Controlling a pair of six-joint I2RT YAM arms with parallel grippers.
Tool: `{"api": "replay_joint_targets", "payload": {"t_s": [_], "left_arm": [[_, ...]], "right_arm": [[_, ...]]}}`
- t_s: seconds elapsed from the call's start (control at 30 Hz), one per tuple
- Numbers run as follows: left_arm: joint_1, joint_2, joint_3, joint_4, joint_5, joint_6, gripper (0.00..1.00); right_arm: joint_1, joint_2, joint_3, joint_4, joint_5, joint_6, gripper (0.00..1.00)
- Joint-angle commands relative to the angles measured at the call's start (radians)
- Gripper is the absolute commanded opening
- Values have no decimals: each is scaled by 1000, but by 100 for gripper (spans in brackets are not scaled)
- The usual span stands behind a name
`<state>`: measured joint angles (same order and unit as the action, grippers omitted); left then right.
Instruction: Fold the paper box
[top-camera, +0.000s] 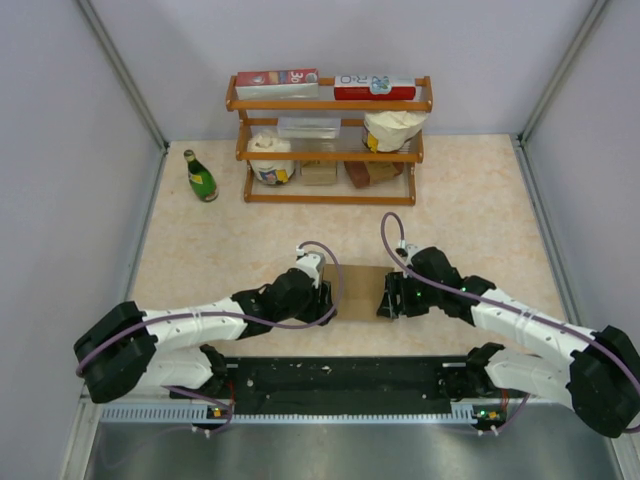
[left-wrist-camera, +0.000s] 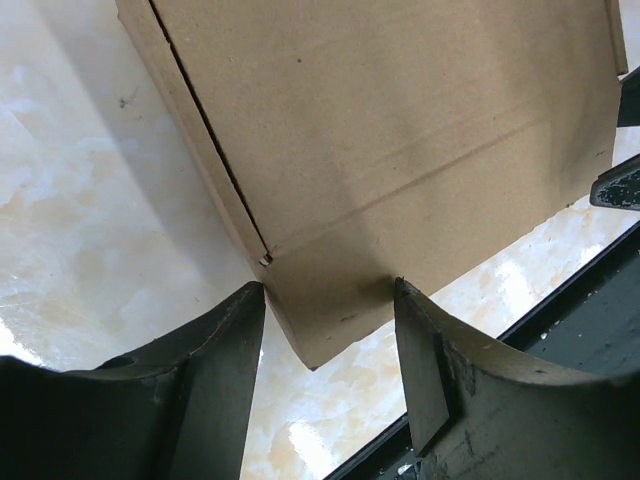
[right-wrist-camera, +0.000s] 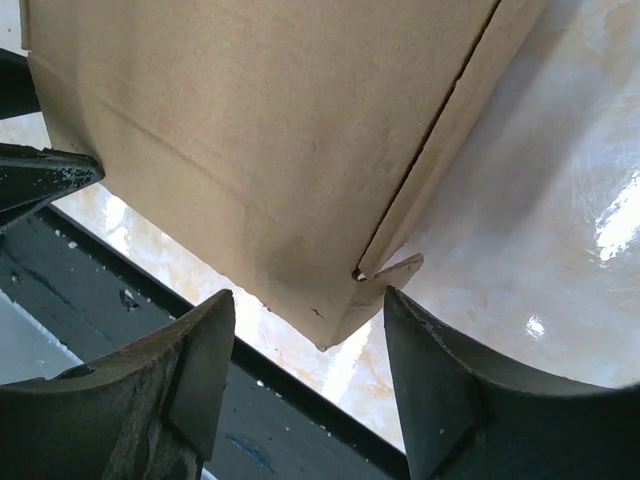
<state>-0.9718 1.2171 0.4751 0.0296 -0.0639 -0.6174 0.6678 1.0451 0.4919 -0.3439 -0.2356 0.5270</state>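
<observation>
Pale marbled stone-look surface (top-camera: 200, 250), glossy with window glare, boxed in by plain grey walls. At the back stands a wooden rack (top-camera: 330, 105) with two printed cartons on top and white tubs plus a clear container on its lower shelves. A green glass bottle (top-camera: 201, 176) stands upright just left of it. A black strip (top-camera: 340, 380) runs along the near edge.

The paper box (top-camera: 360, 290) lies flat near the front middle of the surface, between the two arms. It is plain brown cardboard, matte and fibrous, oblong and shallow. A faint crease crosses its top face, and a dark slit seam runs along each of the left and right sides. The right wrist view shows a small pointed tab poking out at the near corner.

Left fingers (left-wrist-camera: 220, 360): dark, curved and scuffed, spread apart and straddling a near corner of the box. The corner fills the gap at the tips. I cannot tell whether they grip it.

Right fingers (right-wrist-camera: 440, 380): spread wide around the other near corner. Bright surface shows between the box and one finger, so nothing is held.
</observation>
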Motion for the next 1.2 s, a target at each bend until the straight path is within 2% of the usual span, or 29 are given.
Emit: {"api": "replay_joint_targets", "payload": {"t_s": [0.0,0.13,0.7,1.17], "left_arm": [[-5,-30,37,3,3,8,59],[-5,-36,39,3,6,5,59],[-5,-33,42,9,19,2,59],[-5,-25,30,16,15,4,59]], "right_arm": [[10,-30,33,-4,-30,8,61],[10,-45,22,-3,-33,14,61],[10,-66,25,-3,-56,44,43],[9,-48,22,13,-19,42,41]]}}
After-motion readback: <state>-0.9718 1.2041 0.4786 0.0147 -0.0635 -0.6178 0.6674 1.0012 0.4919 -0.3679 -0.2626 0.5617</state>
